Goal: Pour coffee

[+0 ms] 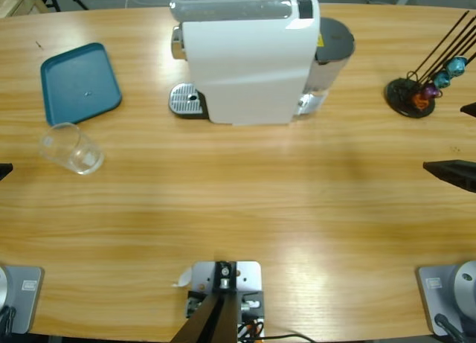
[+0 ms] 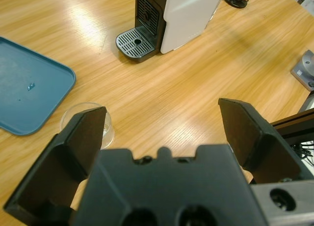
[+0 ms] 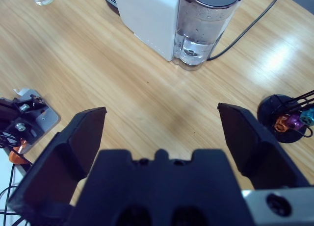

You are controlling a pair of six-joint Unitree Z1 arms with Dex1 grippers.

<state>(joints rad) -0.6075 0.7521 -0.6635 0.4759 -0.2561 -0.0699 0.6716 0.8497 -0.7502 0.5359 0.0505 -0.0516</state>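
Start of pouring: we see both claws, left claw (image 2: 162,133) and right claw (image 3: 162,133), spread apart and empty. The glass (image 2: 87,124) stands just ahead of the left claw, apparently without coffee; the machine (image 1: 249,60) lies farther off. Everything remains.

Open tabletop (image 1: 245,194) lies between the glass (image 1: 72,149), coffee machine (image 1: 249,60) and capsule rack (image 1: 416,94).
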